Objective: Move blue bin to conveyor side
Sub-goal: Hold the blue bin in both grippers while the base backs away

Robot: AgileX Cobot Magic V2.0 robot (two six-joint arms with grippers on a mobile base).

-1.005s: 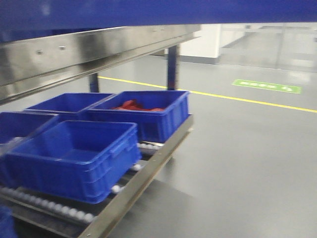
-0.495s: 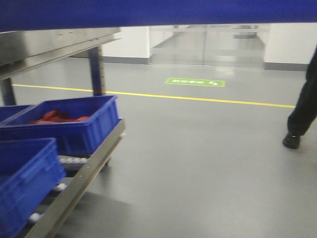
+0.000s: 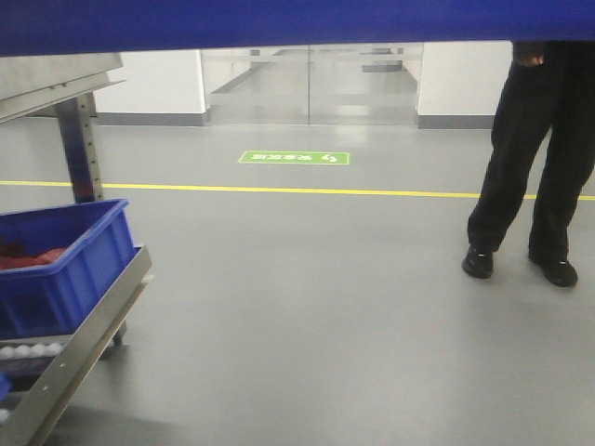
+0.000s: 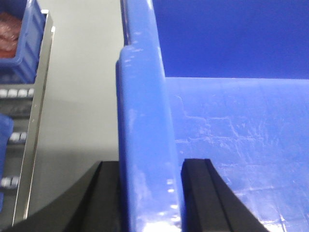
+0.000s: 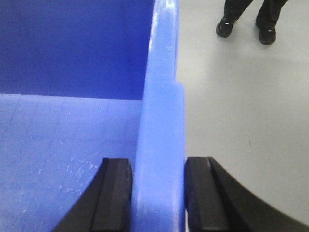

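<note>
- Grey, smooth workshop floor (image 3: 307, 316) stretches away to glazed doors in a white back wall. A yellow line (image 3: 279, 190) is painted across it, and a green floor sign (image 3: 294, 158) sits just beyond the line.
- At the far left stands a stainless-steel roller rack (image 3: 79, 358) with its white rollers (image 3: 28, 351) showing. A blue crate (image 3: 70, 269) rests on them with something red lying in it.
- The left wrist view shows the rack and crate well apart from the carried load, with bare floor between them.
- The left claw (image 4: 150, 169) is clamped on the left wall of the blue bin (image 4: 145, 121). One black finger (image 4: 104, 193) presses the outside of the wall and the other sits inside, both touching the plastic.
- The bin's pale, scuffed blue bottom lies to the right in the left wrist view and to the left in the right one, with its darker far wall behind.
- From the front, a band of the same blue spans the whole top edge of the picture.
- The right claw (image 5: 157, 166) grips the bin's right wall in the same way. One finger (image 5: 113, 193) is inside, one is outside, and both sit tight against the thick rim.
- So the bin hangs between the two claws, with bare floor showing outside both walls.
- At the far right a person (image 3: 535, 158) in black trousers and black shoes stands on the floor on the near side of the yellow line. He is visible only from the waist down.
</note>
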